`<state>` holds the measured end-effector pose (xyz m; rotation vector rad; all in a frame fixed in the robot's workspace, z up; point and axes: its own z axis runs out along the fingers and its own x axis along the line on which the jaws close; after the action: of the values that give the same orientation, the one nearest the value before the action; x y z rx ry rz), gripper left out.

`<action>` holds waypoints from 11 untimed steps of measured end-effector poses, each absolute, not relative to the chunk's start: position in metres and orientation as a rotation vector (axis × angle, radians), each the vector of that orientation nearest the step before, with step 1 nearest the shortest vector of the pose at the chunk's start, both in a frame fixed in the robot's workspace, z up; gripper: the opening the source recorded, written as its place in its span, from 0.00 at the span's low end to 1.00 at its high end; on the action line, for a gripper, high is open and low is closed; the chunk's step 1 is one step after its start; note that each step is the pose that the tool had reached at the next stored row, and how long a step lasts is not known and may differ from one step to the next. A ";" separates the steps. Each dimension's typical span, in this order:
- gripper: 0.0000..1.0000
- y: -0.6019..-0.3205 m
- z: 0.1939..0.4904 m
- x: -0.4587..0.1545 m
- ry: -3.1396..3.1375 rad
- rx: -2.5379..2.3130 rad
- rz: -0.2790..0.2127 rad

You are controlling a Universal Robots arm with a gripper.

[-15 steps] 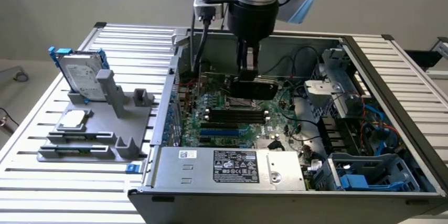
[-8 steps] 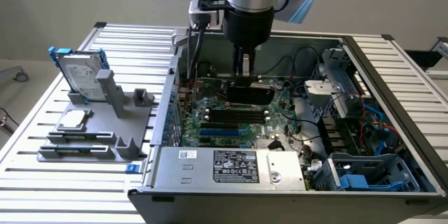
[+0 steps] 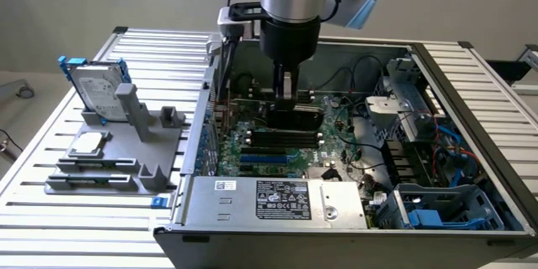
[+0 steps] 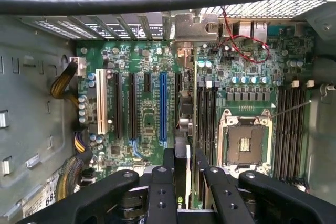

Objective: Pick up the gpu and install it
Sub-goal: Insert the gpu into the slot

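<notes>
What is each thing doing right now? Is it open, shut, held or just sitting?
gpu: held on edge by the gripper, inside the case.
gripper: shut on the gpu.
computer case: side open.
processor socket: empty.
hard drive: standing upright in the grey holder.
processor chip: lying flat on the holder.

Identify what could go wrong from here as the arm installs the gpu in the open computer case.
1. The gripper holds the gpu edge-on among close parallel slots, near the blue slot; a small misalignment may jam or bend it.
2. The red wire loops beside the metal bracket at the card's end and could snag.
3. The open processor socket lies bare beside the card; a slip could damage it.
</notes>
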<state>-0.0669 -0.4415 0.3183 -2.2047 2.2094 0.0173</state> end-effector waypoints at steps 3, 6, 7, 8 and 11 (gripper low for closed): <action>0.26 -0.444 0.316 -0.070 2.206 -2.207 0.016; 0.26 -0.448 0.315 -0.071 2.202 -2.211 0.016; 0.26 -0.449 0.314 -0.071 2.200 -2.213 0.016; 0.26 -0.450 0.314 -0.072 2.197 -2.215 0.016; 0.26 -0.453 0.311 -0.072 2.192 -2.220 0.016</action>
<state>-0.0725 -0.4527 0.3114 -2.2196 2.1923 0.0155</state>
